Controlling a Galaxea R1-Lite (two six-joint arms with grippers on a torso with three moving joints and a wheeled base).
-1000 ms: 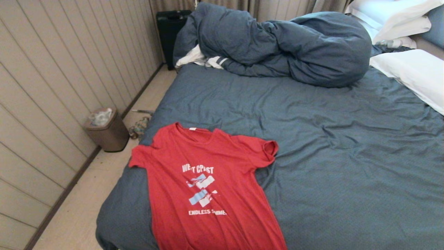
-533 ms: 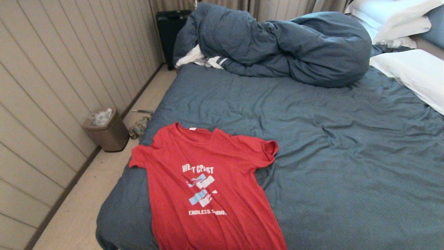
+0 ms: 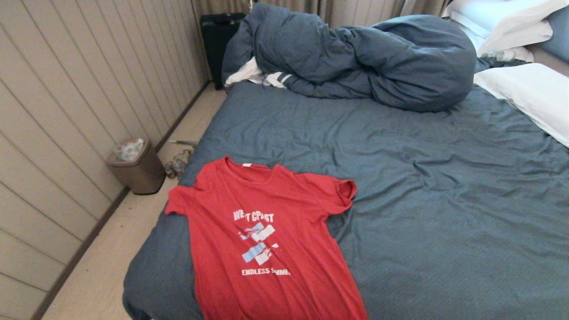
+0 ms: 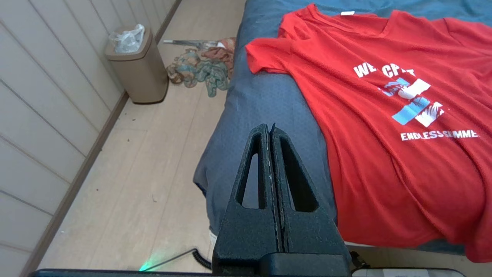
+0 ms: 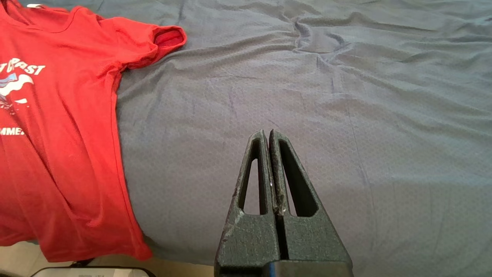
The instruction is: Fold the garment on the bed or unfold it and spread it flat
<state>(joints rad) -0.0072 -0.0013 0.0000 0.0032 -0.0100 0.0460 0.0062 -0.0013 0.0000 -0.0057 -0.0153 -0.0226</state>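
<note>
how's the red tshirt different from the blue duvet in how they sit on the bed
The red T-shirt lies spread flat, print up, at the bed's near left corner; the duvet is bunched in a tall heap at the far side. The T-shirt is small, the duvet bulky. Both rest untouched.

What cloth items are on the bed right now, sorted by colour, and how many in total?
Red: 1, the T-shirt, spread print-up at the bed's near left corner
Dark blue-grey: 1, the bunched duvet
White: 3, two pillows and a striped cloth under the duvet
Total: 5
</note>
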